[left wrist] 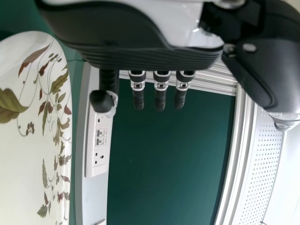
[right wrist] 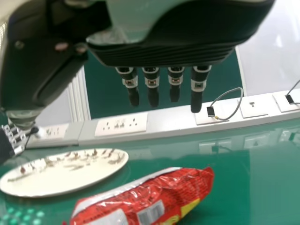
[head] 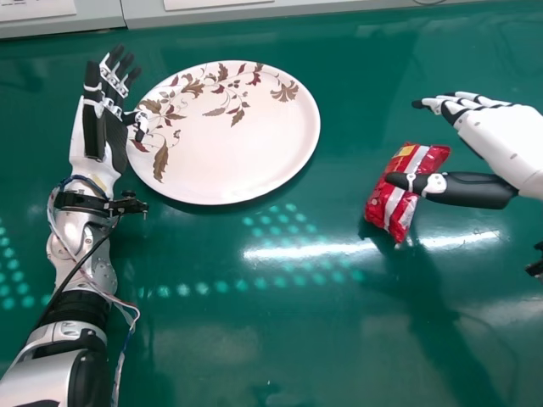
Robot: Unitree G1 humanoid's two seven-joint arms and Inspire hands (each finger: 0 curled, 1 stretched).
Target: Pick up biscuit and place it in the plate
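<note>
Biscuit packet (head: 393, 209) beneath thumb of right robot hand (head: 502, 137), seemingly apart.

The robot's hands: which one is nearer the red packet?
The right hand, with its thumb over the red packet; the left hand is by the plate's left edge.

Glossy grn table (head: 212, 365) in front of me w/ a bright glare streak (head: 305, 252) & dots of lt (head: 202, 288), wht trunking (right wrist: 173, 123) w/ pwr sockets (right wrist: 121, 124) along its far edge, dk grn panel (left wrist: 164, 154) behind, perforated wht panel (left wrist: 262, 159) near its frame (left wrist: 233, 154).
</note>
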